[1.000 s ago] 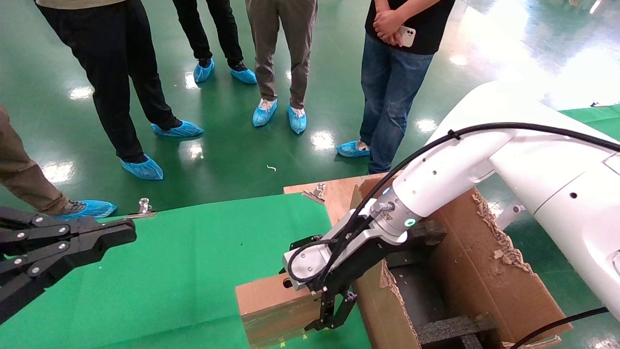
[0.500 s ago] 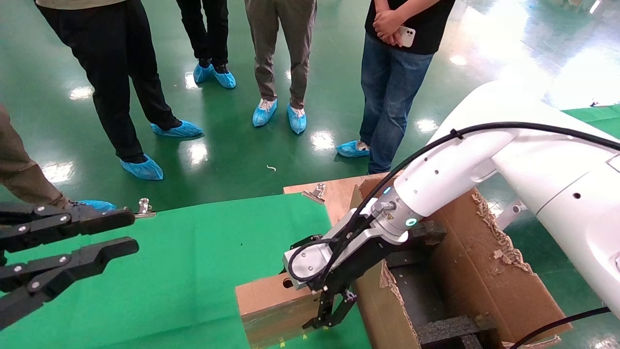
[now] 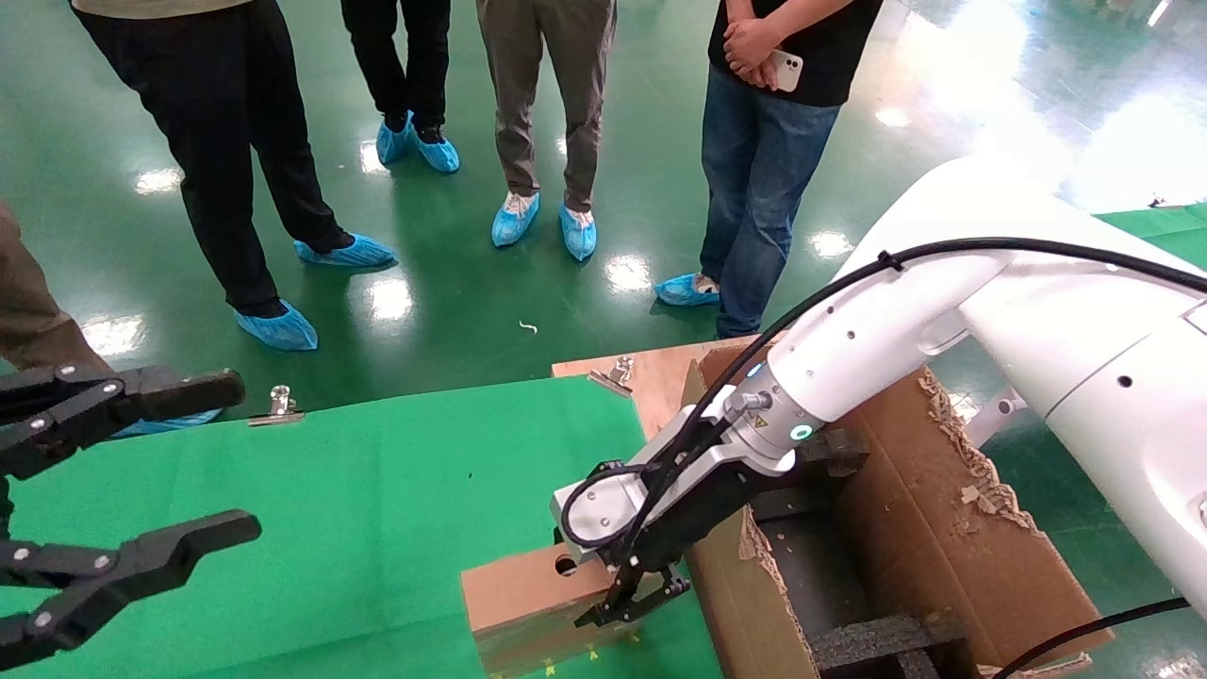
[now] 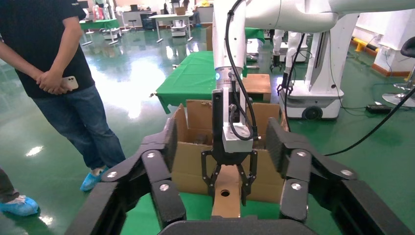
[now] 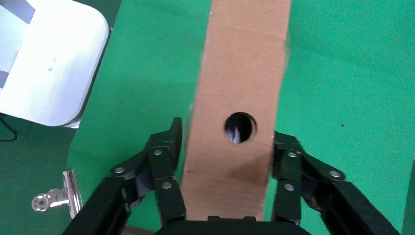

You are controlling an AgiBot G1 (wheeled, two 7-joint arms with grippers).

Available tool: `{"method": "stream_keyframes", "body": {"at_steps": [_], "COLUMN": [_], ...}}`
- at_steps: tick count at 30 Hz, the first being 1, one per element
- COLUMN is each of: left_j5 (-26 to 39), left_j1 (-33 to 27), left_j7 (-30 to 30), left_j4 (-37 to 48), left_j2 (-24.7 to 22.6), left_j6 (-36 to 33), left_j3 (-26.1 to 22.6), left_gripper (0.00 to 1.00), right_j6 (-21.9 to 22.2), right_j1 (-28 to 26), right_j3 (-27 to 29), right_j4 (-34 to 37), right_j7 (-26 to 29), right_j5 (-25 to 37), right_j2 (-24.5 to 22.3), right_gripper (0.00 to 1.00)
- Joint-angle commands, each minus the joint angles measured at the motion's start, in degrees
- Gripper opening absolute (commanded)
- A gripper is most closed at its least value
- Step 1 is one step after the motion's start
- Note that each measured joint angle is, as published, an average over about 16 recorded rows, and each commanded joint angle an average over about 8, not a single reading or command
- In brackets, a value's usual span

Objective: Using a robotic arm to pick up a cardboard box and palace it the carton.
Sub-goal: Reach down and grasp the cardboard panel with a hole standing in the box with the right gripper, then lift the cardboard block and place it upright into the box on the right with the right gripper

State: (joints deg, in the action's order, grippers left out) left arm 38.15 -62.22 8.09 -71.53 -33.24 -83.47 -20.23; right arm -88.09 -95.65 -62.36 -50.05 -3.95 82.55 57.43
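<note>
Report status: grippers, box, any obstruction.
Right gripper open, straddling cardboard box at its hole end. Left gripper open, off left. Box on green cloth beside carton. Nothing in the way.

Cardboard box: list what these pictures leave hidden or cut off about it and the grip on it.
- Head view: the box runs off the bottom edge; the right gripper and its wrist cover the end nearest the carton.
- Right wrist view: whether the fingers touch the box's sides can't be told; its near end is hidden by the gripper body.
- Left wrist view: the left gripper hides the box's base.
</note>
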Motion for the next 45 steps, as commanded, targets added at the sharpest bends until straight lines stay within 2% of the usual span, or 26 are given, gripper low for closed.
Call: {"method": "stream_keyframes", "body": {"at_steps": [1,18,25,34,45], "left_j5": [0.0,0.0,0.0,0.0,0.0], "left_j1": [0.0,0.0,0.0,0.0,0.0], "left_j7": [0.0,0.0,0.0,0.0,0.0], "left_j4": [0.0,0.0,0.0,0.0,0.0], "left_j2": [0.0,0.0,0.0,0.0,0.0], "left_j6": [0.0,0.0,0.0,0.0,0.0], "left_j3": [0.0,0.0,0.0,0.0,0.0], "left_gripper": [1.0,1.0,1.0,1.0,1.0], "right_j6": [0.0,1.0,0.0,-2.4,-2.7], "right_j1": [0.0,-1.4,-8.4,-19.4,-23.6], "right_j3": [0.0,1.3,3.7,4.3,0.8], "right_j4": [0.0,2.2,6.8,14.5,18.8], "right_j7": [0.0,1.1,0.4,-3.5,-5.6], "right_j5": [0.0,-1.6,-3.0,-4.2,-6.7], "right_j2": [0.0,-0.2,-0.4,0.4,-0.2], "right_gripper": [0.0,0.0,0.0,0.0,0.0]}}
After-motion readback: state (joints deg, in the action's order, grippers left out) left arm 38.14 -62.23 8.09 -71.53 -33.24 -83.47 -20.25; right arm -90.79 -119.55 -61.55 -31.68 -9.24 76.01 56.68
